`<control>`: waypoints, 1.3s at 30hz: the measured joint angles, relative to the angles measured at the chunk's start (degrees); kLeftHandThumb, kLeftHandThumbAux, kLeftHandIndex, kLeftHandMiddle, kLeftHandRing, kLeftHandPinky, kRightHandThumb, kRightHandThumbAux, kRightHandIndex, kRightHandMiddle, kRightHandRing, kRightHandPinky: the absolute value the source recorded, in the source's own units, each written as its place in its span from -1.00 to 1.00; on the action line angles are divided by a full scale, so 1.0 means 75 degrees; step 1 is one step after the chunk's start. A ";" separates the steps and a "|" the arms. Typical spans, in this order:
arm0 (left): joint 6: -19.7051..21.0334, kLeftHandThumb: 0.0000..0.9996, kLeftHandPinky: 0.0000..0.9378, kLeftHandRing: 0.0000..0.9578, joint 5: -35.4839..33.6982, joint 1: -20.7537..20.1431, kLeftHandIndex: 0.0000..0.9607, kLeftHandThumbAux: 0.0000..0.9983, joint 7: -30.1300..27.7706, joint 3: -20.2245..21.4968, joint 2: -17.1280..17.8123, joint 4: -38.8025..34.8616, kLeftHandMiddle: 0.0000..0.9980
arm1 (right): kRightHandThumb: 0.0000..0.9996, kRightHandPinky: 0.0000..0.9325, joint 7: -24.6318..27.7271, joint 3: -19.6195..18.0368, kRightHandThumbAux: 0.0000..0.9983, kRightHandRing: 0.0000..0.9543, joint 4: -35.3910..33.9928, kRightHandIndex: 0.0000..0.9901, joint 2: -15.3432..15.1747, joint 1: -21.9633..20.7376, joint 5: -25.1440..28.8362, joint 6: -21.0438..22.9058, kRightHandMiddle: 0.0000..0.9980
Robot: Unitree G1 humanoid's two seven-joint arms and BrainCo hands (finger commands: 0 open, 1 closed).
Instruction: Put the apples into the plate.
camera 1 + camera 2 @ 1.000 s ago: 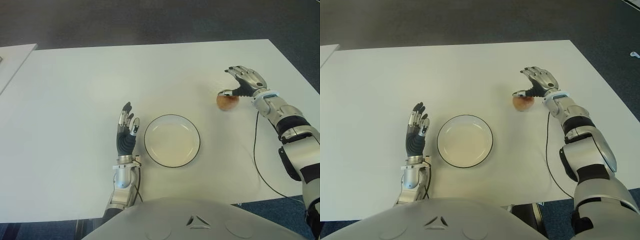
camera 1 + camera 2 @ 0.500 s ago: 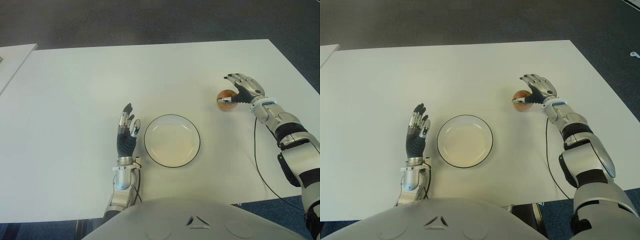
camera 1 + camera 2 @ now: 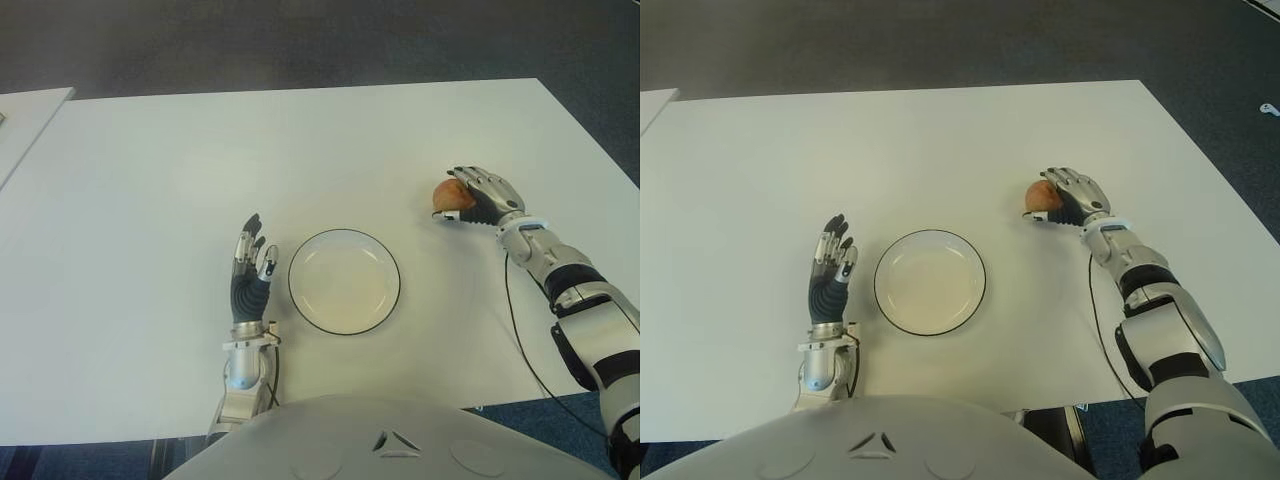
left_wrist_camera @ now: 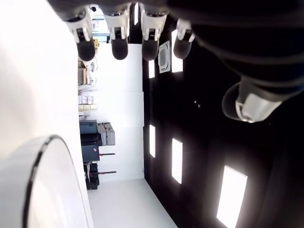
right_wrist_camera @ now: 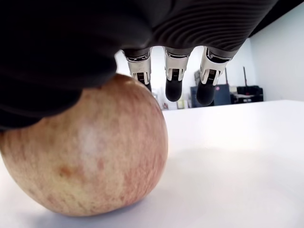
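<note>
One reddish-yellow apple (image 3: 448, 192) stands on the white table (image 3: 150, 180), to the right of the plate. My right hand (image 3: 480, 196) lies over it from the right. In the right wrist view the palm touches the top of the apple (image 5: 85, 152), the fingers (image 5: 173, 76) reach straight out past it, and the fruit's underside is still on the table. The white plate with a dark rim (image 3: 292, 285) is near the front middle and holds nothing. My left hand (image 3: 250, 268) shows just left of the plate, its fingers (image 4: 118, 45) straight and spread.
A thin black cable (image 3: 515, 330) runs along the table beside my right forearm. The corner of a second white table (image 3: 25, 115) shows at the far left. Dark floor lies beyond the far edge.
My right hand came down and drew back toward me, settling over the apple. The apple has hardly shifted. The left hand has drawn back slightly toward me.
</note>
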 measured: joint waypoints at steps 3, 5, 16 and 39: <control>0.0000 -0.95 -1.00 -1.00 0.0001 0.0023 -1.00 -0.13 -0.0015 0.0008 0.0016 -0.0016 -1.00 | -0.51 -0.99 -0.0017 -0.0003 -0.43 -1.00 -0.0039 -1.00 0.0015 0.0026 0.0035 0.0048 -1.00; 0.0000 -0.96 -1.00 -1.00 0.0001 0.0046 -1.00 -0.13 -0.0023 0.0012 0.0027 -0.0033 -1.00 | -0.52 -0.99 -0.0043 -0.0007 -0.43 -1.00 -0.0070 -1.00 0.0029 0.0059 0.0068 0.0061 -1.00; -0.0053 -0.98 -1.00 -1.00 -0.0005 0.0195 -1.00 -0.13 -0.0050 0.0057 0.0024 -0.0117 -1.00 | -0.50 -0.96 -0.0169 -0.0020 -0.41 -1.00 -0.0214 -1.00 0.0057 0.0222 0.0169 0.0068 -1.00; -0.0718 -1.00 -1.00 -1.00 0.0168 0.1455 -1.00 -0.14 -0.0153 0.0186 0.0218 -0.0362 -1.00 | -0.50 -0.96 -0.0360 -0.0005 -0.27 -1.00 -0.0111 -1.00 0.0123 0.0232 0.0164 0.0070 -1.00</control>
